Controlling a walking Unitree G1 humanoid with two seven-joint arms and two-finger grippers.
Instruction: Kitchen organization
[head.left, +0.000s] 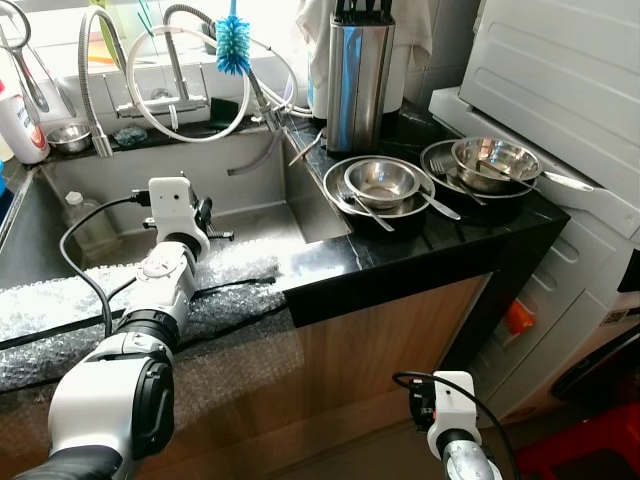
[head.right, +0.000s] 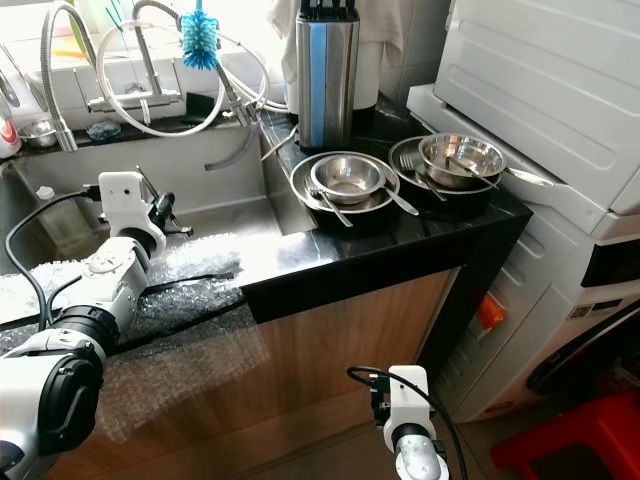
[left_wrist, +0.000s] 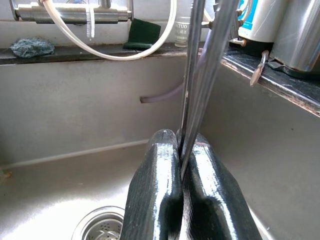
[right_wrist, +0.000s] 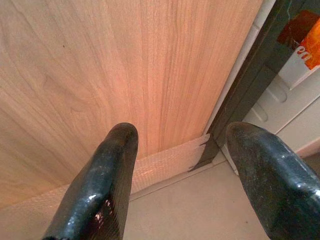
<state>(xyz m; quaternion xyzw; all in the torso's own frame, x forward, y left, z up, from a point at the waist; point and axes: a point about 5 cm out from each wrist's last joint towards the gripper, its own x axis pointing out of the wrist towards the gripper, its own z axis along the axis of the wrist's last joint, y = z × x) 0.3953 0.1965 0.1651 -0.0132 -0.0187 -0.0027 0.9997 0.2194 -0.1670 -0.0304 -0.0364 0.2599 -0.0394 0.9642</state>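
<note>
Chopsticks (left_wrist: 197, 85), thin and metal, stand pinched between our left gripper (left_wrist: 179, 150) fingers, which are closed tight on them over the steel sink (head.left: 250, 215); in the left wrist view the sticks rise from the fingertips toward the tap (left_wrist: 70, 12), with the sink drain (left_wrist: 97, 227) below. Our left arm reaches across the bubble wrap (head.left: 60, 305) that covers the sink's front edge. On the black counter (head.left: 470, 235) to the right of the sink we see a pan holding a steel bowl (head.left: 380, 180) and spoons, and beside it a second pan with another steel bowl (head.left: 495, 160). Behind them stands a steel knife block (head.left: 358, 85). A blue bottle brush (head.left: 233, 45) hangs by the tap. Our right gripper (right_wrist: 185, 165) hangs low before the wooden cabinet door (right_wrist: 125, 65), its fingers spread apart and holding nothing
</note>
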